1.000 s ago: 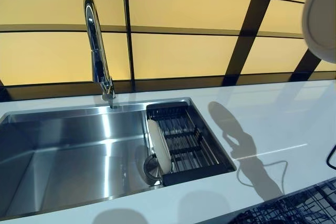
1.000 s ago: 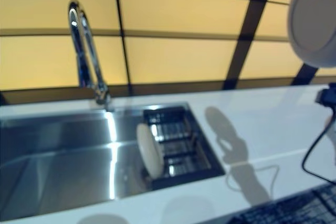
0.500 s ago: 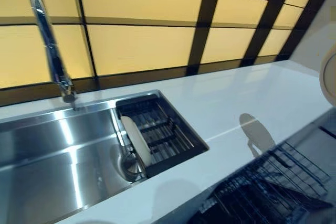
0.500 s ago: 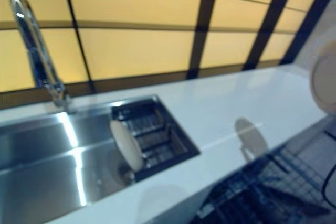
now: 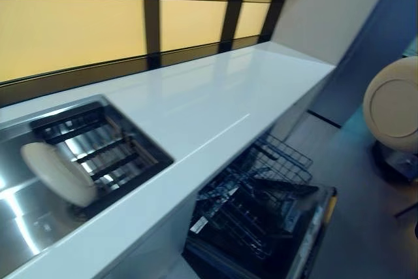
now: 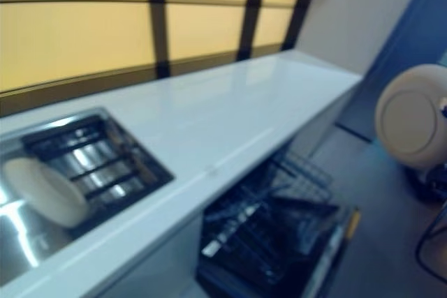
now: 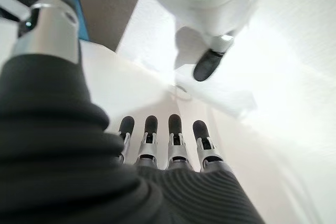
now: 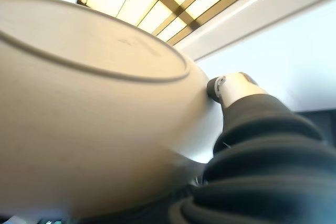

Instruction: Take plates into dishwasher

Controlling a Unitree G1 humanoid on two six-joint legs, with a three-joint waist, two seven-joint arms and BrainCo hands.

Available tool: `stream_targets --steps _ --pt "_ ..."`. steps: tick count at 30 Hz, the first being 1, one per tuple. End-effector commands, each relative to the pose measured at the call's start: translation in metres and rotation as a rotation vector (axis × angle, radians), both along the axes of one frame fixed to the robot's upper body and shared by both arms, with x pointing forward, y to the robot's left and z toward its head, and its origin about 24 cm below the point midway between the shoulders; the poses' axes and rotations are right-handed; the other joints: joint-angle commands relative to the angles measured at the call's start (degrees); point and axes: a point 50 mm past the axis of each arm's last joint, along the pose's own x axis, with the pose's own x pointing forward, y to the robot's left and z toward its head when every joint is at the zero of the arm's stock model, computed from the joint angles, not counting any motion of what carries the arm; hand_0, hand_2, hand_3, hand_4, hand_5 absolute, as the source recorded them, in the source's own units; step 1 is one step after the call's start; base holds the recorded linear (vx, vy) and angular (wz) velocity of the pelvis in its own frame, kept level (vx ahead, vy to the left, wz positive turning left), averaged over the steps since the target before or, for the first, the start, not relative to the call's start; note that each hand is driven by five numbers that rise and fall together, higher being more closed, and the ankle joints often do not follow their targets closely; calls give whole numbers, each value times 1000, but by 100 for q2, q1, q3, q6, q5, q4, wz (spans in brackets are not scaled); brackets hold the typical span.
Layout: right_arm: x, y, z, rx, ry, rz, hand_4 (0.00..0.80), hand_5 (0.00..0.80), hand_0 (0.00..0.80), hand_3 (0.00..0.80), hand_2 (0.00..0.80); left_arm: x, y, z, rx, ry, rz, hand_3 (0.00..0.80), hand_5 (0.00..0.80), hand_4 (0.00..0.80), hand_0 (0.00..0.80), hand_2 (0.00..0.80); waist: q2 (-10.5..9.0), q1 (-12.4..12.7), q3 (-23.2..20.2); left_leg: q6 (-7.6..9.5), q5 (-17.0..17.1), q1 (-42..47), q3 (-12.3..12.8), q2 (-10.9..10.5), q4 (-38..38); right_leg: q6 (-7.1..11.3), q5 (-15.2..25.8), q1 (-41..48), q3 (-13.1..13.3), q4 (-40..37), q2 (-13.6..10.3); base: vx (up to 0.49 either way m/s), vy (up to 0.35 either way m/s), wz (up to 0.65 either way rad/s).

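White bench, sink set in it; cream plate standing by the black drain rack.

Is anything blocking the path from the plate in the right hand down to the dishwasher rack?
Nothing visible. The plate is held up at the right, over the floor; the pulled-out rack lies open below the counter, with clear space between.
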Motion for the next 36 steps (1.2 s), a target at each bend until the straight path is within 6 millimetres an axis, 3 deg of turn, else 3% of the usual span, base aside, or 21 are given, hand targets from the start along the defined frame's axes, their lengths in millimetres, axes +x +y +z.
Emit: stream_targets --steps 1,7,10,14,26,28,30,31,32,34,36 --pt "-4 14 25 -39 -133 90 800 800 800 800 800 34 2 10 0 -123 13 0 0 0 0 0 26 -208 2 6 140 -604 -336 -71 40 -122 -272 169 184 493 70 -104 -192 -28" --pt "5 37 24 -109 -102 182 800 800 800 800 800 39 -31 3 -81 -159 -59 0 0 0 0 0 183 -329 171 -182 280 -748 -430 20 185 -504 -387 178 401 232 363 -74 -118 -3" --pt "12 47 22 -179 -45 228 800 800 800 800 800 36 -36 1 -92 -154 -73 0 0 0 0 0 254 -323 203 -161 394 -850 -424 83 272 -627 -302 70 367 186 443 -100 -59 18" --pt "17 57 17 -261 51 291 800 800 800 800 800 33 -35 0 -97 -146 -60 0 0 0 0 0 325 -342 189 -217 386 -838 -762 74 237 -668 -301 -54 412 184 466 -69 11 6" --pt "29 84 -25 -313 290 479 800 800 800 800 800 32 -29 0 -80 -141 -40 0 0 0 0 0 361 -266 270 -355 559 -830 -1106 100 30 -719 -219 -279 313 131 624 -35 0 9" --pt "30 88 -30 -323 306 498 800 800 800 800 800 33 -29 0 -81 -147 -32 0 0 0 0 0 355 -208 301 -366 560 -864 -1291 89 41 -724 -221 -304 339 147 637 -47 -6 5" --pt "33 93 -35 -322 323 524 800 800 800 800 800 35 -29 1 -87 -158 -20 0 0 0 0 0 349 -98 331 -385 568 -918 -1664 99 52 -741 -207 -358 434 175 654 -49 14 3" --pt "36 96 -37 -317 331 542 800 800 800 800 800 36 -29 2 -92 -164 -12 0 0 0 0 0 335 -24 363 -405 546 -908 -1980 94 52 -745 -227 -360 510 204 641 -34 18 0" --pt "36 96 -37 -317 331 544 800 800 800 800 800 36 -28 2 -92 -166 -10 0 0 0 0 0 339 -20 358 -405 560 -932 -2006 102 55 -750 -209 -381 518 203 648 -35 34 -5" --pt "41 102 -40 -315 347 575 800 800 800 800 800 38 -29 3 -104 -178 10 0 0 0 0 0 334 103 392 -449 563 -938 -2512 124 33 -755 -198 -412 663 219 634 -38 44 -13" --pt "43 105 -41 -316 350 585 800 800 800 800 800 39 -30 2 -109 -179 16 0 0 0 0 0 344 134 419 -462 566 -919 -2644 136 5 -754 -201 -414 694 225 621 -41 50 -6"
